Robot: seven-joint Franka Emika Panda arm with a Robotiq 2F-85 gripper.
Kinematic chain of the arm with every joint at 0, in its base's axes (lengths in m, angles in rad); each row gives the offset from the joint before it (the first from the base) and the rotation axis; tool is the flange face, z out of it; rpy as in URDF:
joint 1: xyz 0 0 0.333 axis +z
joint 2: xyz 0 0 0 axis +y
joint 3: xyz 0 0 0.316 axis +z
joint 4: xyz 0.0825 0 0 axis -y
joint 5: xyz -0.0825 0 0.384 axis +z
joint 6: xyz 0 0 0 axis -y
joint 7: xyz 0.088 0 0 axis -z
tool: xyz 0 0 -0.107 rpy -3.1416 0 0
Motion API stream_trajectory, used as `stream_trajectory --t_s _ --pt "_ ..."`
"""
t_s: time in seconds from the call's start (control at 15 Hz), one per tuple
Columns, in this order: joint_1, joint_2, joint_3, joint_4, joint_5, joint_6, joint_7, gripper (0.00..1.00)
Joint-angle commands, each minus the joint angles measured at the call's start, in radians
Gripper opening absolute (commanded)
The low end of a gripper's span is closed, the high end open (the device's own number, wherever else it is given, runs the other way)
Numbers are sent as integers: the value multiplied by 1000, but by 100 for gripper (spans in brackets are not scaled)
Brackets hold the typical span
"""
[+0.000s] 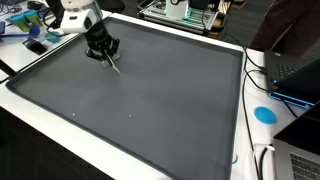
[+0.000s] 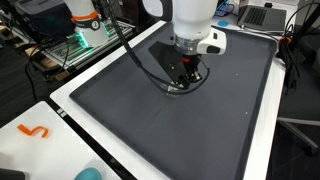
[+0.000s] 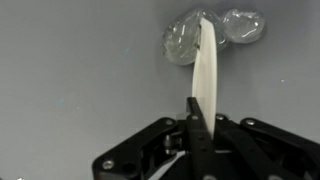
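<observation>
Wrist view: a crumpled clump of clear plastic film [image 3: 185,42] lies on the mat at the far tip of the slim white flat stick [image 3: 204,70]. Both exterior views faintly show the film.
Claw: the black gripper [image 3: 195,128] pinches the stick's near end, its fingers narrow around it.
Stick's place: over the far left part of the dark grey mat [image 1: 150,110], slanting down from the claw.
Hard to tell: whether the tip presses the film. The wrist view cuts off the claw's lower body.
Around: a blue round disc [image 1: 264,114] lies right of the mat and an orange squiggle [image 2: 33,131] on a separate white table. A black cable [image 2: 133,52] loops beside the claw.
</observation>
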Motion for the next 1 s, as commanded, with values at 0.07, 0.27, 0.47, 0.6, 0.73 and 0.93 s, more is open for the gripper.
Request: stream_trajectory --t_s 0.07,0.27,0.47,0.6,0.73,0.93 --pt "-10 39 -39 -30 -52 43 11 1" --pt "-13 50 -45 -27 -49 47 17 1" --pt "-18 58 -53 -27 -50 49 30 1" --pt "-21 65 -59 -31 -51 58 39 1" --pt "-22 66 -64 -36 -60 52 50 1" --pt "-24 65 -73 -44 -64 48 62 1"
